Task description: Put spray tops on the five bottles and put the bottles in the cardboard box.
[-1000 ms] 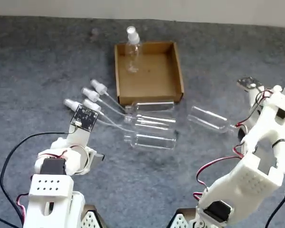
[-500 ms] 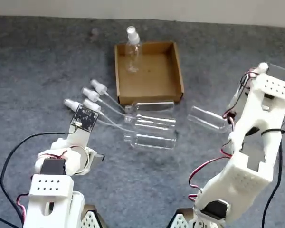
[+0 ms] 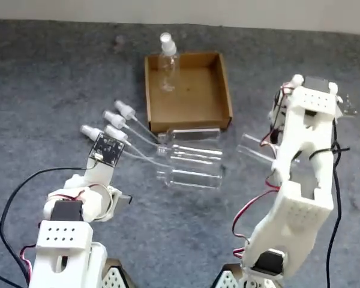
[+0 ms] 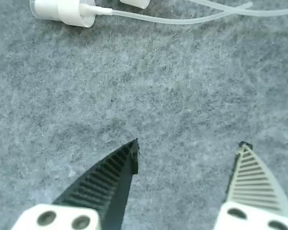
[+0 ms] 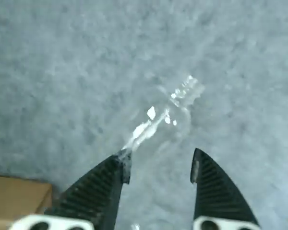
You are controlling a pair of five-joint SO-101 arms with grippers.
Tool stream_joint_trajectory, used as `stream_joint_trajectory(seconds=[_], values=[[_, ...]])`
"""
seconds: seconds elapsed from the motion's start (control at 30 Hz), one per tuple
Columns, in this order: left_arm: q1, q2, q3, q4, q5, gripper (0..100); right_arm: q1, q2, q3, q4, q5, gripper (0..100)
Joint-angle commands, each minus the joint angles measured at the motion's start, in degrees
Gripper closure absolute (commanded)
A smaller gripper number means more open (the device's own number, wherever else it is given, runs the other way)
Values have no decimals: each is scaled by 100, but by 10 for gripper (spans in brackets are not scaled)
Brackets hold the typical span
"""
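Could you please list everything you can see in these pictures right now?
cardboard box: one, brown, far middle of the table.
capped bottle: one, clear with a white top, upright in the box's far left corner.
uncapped bottles: three, clear, lying just in front of the box.
lone bottle: one, clear, lying right of those.
spray tops: four, white with clear tubes, lying left of the box.
table: one, grey carpet-like cover.
left tool: open, above bare carpet.
right tool: open, above the lone bottle.

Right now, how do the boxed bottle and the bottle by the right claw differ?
The boxed bottle stands upright; the loose bottle lies on its side at the right claw. The boxed bottle has a spray top; the loose bottle's neck is bare. Both are clear.
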Motion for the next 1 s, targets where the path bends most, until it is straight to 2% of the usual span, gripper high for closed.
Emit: stream_joint_trajectory(seconds=[0.0,0.47,0.53,0.73,0.97], values=[[13,13,-31,-114,-18,748,13,92,-321,-268,-158,824],[13,13,-22,-114,-18,748,84,822,-303,-312,-97,828],[13,13,-22,-114,-18,748,110,936,-321,-321,123,828],[13,13,-22,-114,-18,748,286,1103,-330,-347,2110,828],[13,13,-22,-114,-18,748,347,1033,-945,-338,5899,828]])
